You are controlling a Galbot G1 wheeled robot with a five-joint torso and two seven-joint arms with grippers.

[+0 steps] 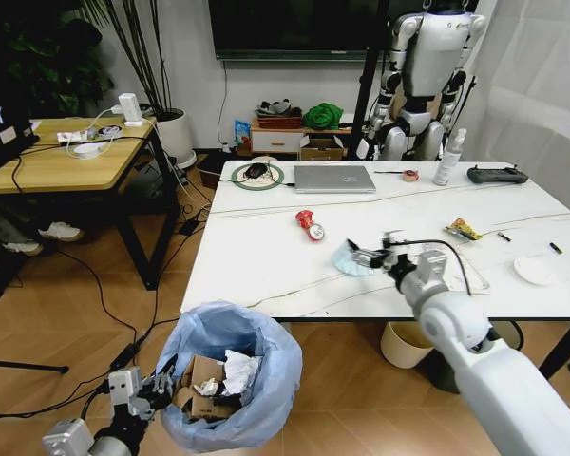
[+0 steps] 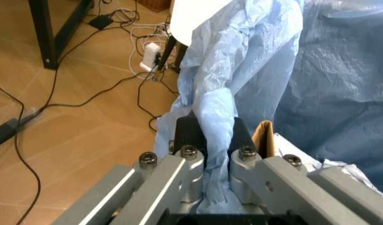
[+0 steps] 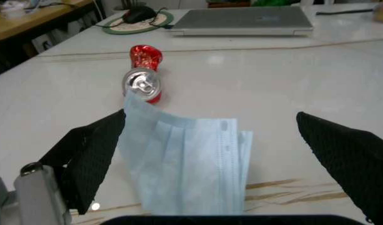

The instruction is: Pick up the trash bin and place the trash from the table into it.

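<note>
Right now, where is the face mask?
The face mask lies on the table near its front edge, between the open right gripper fingers, just beyond lies the red can.

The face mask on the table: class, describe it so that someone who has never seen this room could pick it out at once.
Find the white marble-look table and look near its front edge, just ahead of the open right gripper. There lies the face mask, flat, pale blue and pleated. The crushed red can beyond it is shiny metal, and the laptop at the back is grey and rigid.

Blue-lined trash bin (image 1: 230,385), face mask (image 3: 188,164) on table (image 1: 256,261)
</note>
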